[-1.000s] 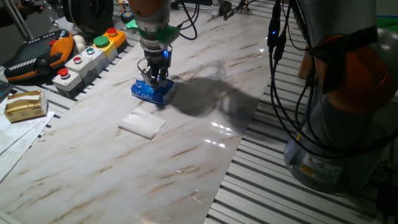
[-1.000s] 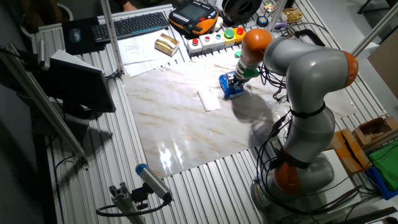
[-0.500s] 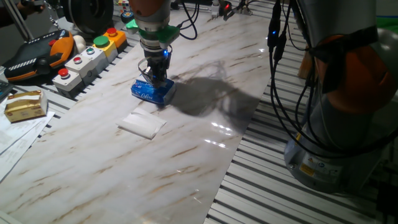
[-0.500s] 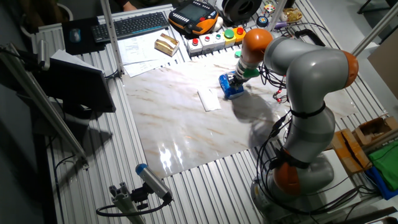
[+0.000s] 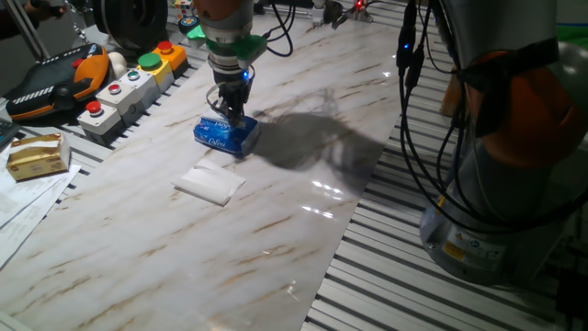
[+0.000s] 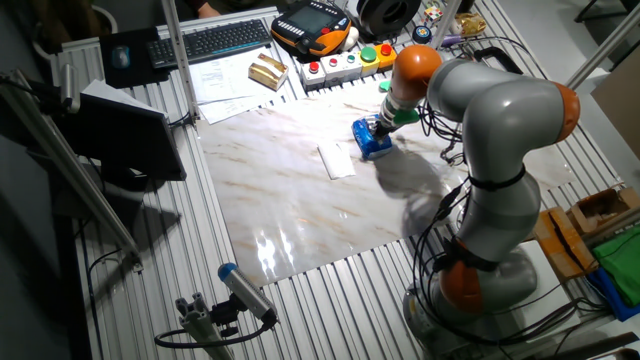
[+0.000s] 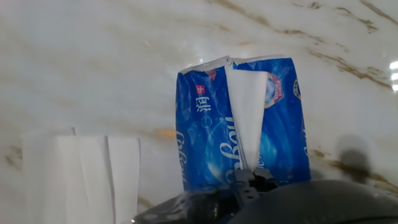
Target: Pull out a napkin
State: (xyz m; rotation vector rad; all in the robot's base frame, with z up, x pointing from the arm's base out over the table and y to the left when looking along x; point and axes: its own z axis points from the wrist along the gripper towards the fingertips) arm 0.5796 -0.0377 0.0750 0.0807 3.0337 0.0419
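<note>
Risk of tearing: the napkin (image 7: 247, 112) is thin soft paper; pinched only at its tip, it may rip if the slot in the tissue pack (image 7: 208, 140) grips the rest.
Risk of pack lifting: the pack lies loose on the worktop (image 5: 303, 230) with nothing holding it down, so in my judgement it may rise or drag along instead of giving up the sheet.
Risk of slipping: the hold looks narrow; the paper may slide out between the fingers.
End effector state: the end effector (image 7: 252, 180) appears clenched on the napkin's near end, fingers drawn together; the fixed views are too small to confirm.
Napkin position: a white strip standing out of the pack's opening, running straight to the fingertips, most of it apparently inside the pack.
End effector position: directly above the pack (image 5: 226, 134), pointing down.
Second napkin: a folded white napkin (image 5: 209, 184) lies flat on the worktop just beside the pack, untouched.
</note>
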